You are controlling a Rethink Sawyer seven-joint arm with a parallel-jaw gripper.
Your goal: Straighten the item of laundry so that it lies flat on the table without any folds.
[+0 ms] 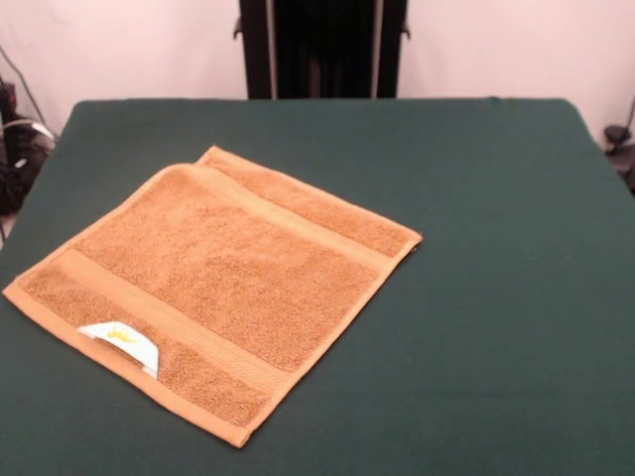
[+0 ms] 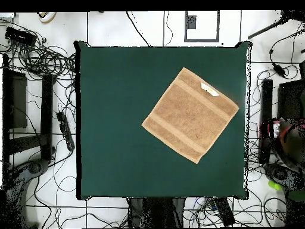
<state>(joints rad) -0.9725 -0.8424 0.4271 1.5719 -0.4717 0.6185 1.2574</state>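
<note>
While my jaws show in neither view, so I cannot tell their state, the front view has the towel (image 1: 213, 288) spread on the table's (image 1: 496, 297) left half, its white tag (image 1: 121, 339) near me. From overhead, the towel (image 2: 190, 114) lies turned diamond-wise on the table's (image 2: 113, 119) right half.

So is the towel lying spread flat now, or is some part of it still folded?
Spread flat, and no part looks folded. The towel lies on the table, and at its far corner no edge seems doubled over in the front view.
</note>
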